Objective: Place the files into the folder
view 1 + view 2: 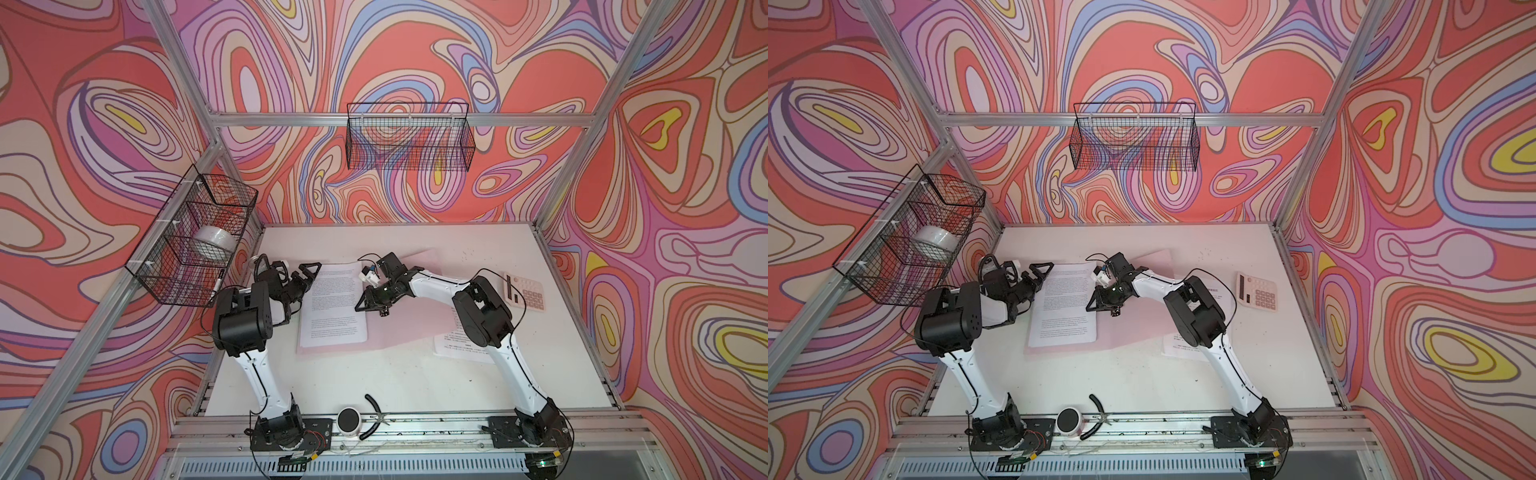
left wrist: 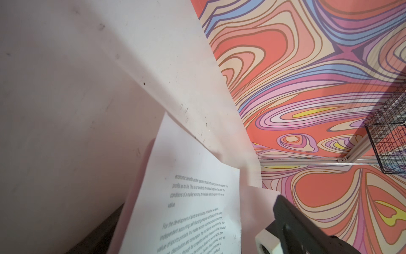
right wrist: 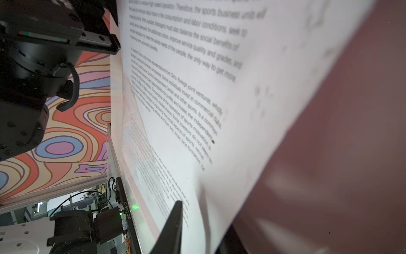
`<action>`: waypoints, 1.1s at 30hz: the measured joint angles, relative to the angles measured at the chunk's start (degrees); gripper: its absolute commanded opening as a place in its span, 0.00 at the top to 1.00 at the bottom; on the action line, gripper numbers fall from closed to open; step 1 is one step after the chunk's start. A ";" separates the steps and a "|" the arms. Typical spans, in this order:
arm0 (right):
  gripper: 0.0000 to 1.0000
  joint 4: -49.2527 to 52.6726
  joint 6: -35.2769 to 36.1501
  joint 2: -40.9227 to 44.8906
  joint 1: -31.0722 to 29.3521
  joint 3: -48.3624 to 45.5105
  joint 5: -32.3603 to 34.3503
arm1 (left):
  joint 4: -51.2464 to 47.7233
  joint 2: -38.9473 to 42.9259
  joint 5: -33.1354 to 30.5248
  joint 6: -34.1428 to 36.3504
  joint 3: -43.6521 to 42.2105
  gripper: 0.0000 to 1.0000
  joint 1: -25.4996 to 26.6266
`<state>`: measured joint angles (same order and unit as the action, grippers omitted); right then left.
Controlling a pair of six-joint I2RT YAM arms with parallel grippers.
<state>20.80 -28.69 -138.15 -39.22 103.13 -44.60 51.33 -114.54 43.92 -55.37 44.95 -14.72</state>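
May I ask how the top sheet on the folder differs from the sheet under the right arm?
The top sheet lies on the pink folder; the arm-side sheet lies on the table, partly hidden. The top sheet carries dense paragraphs; the arm-side sheet short lines. Both are white paper.

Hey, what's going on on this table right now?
Paper filing, partway done. Printed sheets lie on the left leaf of the open pink folder. The right gripper is at the sheets' right edge; the left gripper hangs open at their far left corner. One more sheet lies on the table to the folder's right.
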 measured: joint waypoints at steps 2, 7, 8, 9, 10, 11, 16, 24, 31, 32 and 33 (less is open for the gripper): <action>0.97 -0.35 -0.57 0.02 0.00 -0.39 0.22 | 0.00 0.00 0.00 0.00 0.00 0.04 0.00; 1.00 -1.09 -1.64 0.02 0.02 -0.61 0.94 | 0.13 0.00 0.00 0.00 0.00 0.04 0.00; 1.00 -1.16 -1.79 0.02 0.02 -0.70 1.16 | 0.13 0.00 0.00 0.00 0.00 0.04 0.00; 1.00 -1.40 -1.90 0.04 0.02 -0.87 1.42 | 0.13 0.00 0.00 0.00 0.00 0.04 0.00; 1.00 -1.68 -1.99 0.07 0.02 -1.16 1.64 | 0.15 0.00 0.00 0.00 0.00 0.04 -0.02; 1.00 -1.95 -2.05 0.15 0.04 -1.60 1.81 | 0.15 0.00 0.00 0.00 0.00 0.03 -0.02; 1.00 -2.47 -2.47 2.32 0.26 -4.74 2.89 | 0.22 0.00 0.00 -0.02 0.00 0.02 -0.02; 1.00 -4.87 -3.39 5.77 1.29 -8.79 3.37 | 0.33 0.00 0.00 -0.02 0.00 0.03 -0.02; 1.00 -3.06 -0.68 6.29 1.70 -9.31 3.41 | 0.35 0.00 0.02 -0.02 0.00 0.03 -0.02; 1.00 -2.29 0.04 6.45 1.70 -9.31 3.45 | 0.35 0.00 0.02 -0.02 0.00 0.03 -0.02; 1.00 -1.66 0.72 6.58 1.77 -9.31 3.50 | 0.35 0.00 0.02 -0.02 0.00 0.03 -0.02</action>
<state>19.14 -27.97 -131.57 -37.45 93.82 -41.10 51.68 -114.54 43.94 -55.40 44.95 -14.74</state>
